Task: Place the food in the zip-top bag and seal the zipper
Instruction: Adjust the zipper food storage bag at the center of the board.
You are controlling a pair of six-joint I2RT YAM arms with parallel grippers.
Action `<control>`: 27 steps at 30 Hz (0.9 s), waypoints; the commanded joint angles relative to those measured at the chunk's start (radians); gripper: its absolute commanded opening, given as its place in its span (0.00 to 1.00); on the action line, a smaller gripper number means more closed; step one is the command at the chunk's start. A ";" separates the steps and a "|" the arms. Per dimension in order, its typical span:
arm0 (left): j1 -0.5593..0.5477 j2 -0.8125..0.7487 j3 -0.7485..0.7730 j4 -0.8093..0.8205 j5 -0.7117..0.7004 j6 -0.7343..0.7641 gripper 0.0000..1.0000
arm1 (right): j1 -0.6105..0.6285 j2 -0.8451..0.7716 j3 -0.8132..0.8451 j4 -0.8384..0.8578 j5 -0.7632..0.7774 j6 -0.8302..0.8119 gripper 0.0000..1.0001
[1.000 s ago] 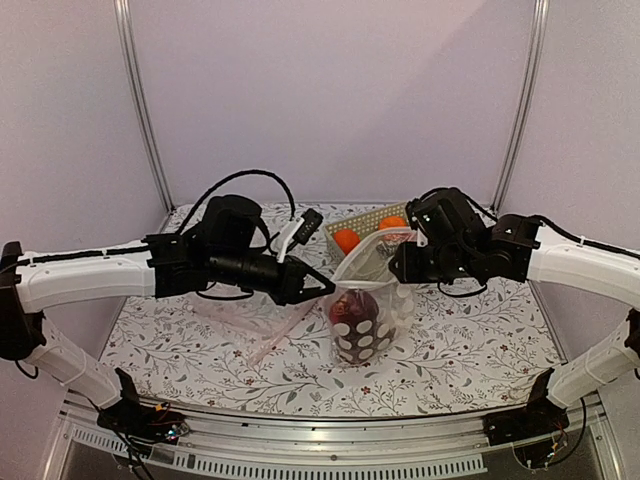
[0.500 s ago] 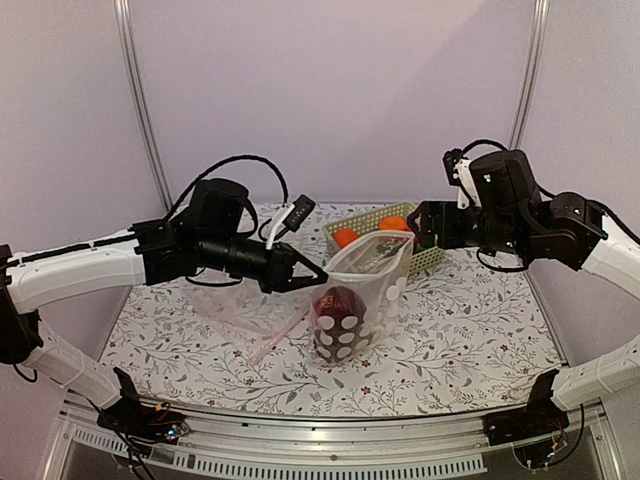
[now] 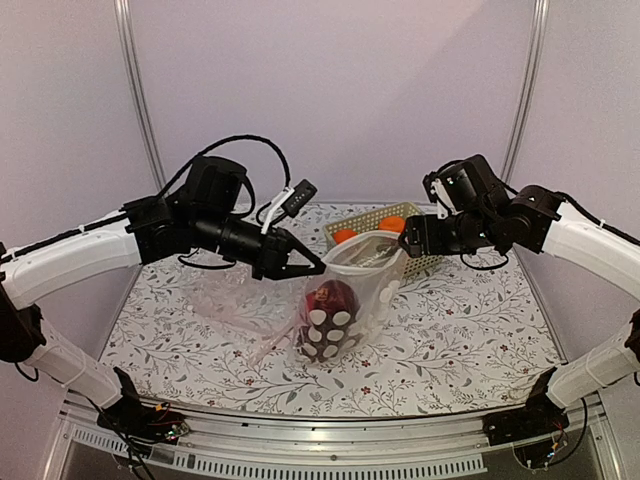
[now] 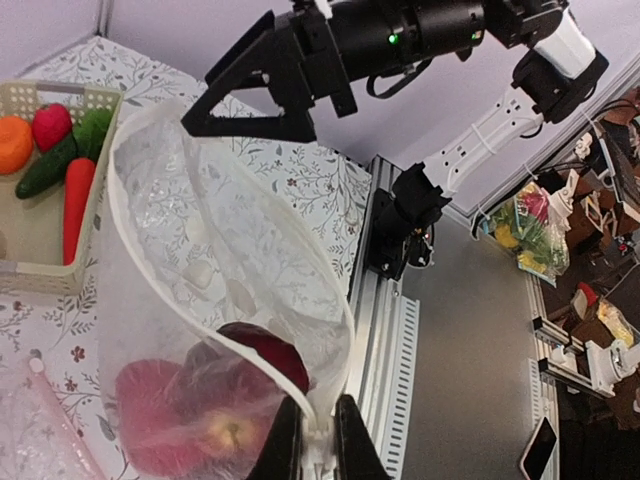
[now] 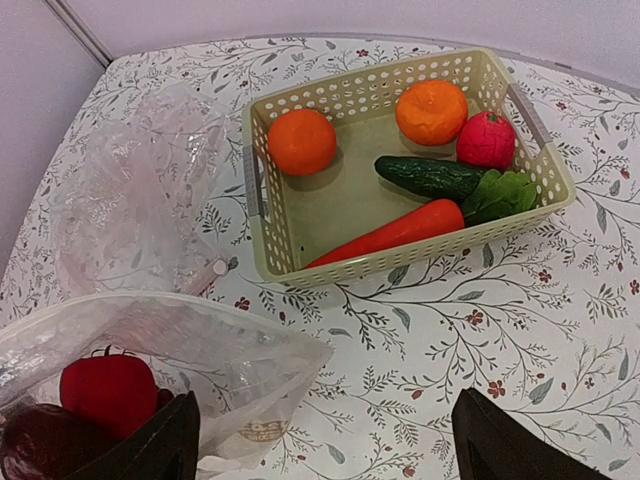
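Note:
The dotted zip-top bag (image 3: pixel 340 305) hangs upright over the table's middle, its mouth gaping. The round red fruit (image 5: pixel 105 390) and the dark oval food lie at its bottom; both show through the plastic in the left wrist view, the fruit (image 4: pixel 160 430) and the oval food. My left gripper (image 4: pixel 318 440) is shut on the left end of the zipper (image 3: pixel 365 262) and holds the bag up. My right gripper (image 3: pixel 410 240) stands open just off the bag's right top corner, with nothing between its fingers (image 5: pixel 170 450).
A beige basket (image 5: pixel 270 230) behind the bag holds two oranges, a small red fruit, a cucumber and a carrot. A plain clear bag (image 5: pixel 130 190) lies crumpled on the flowered tablecloth, left of the basket. The table's metal front rail (image 4: pixel 385 330) runs below the bag.
My right gripper opened, let go of the bag's right edge, drew back and came near again. The left gripper carried the bag and food a little to the left.

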 commanded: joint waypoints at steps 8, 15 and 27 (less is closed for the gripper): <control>-0.037 0.154 0.158 -0.121 0.070 0.137 0.00 | -0.009 -0.056 -0.013 0.023 -0.028 -0.003 0.87; -0.031 0.282 0.227 -0.283 0.059 0.207 0.00 | -0.008 -0.082 -0.032 0.031 -0.031 -0.013 0.87; 0.020 0.075 0.115 -0.125 0.060 0.202 0.00 | 0.017 -0.170 -0.058 0.172 -0.486 -0.184 0.82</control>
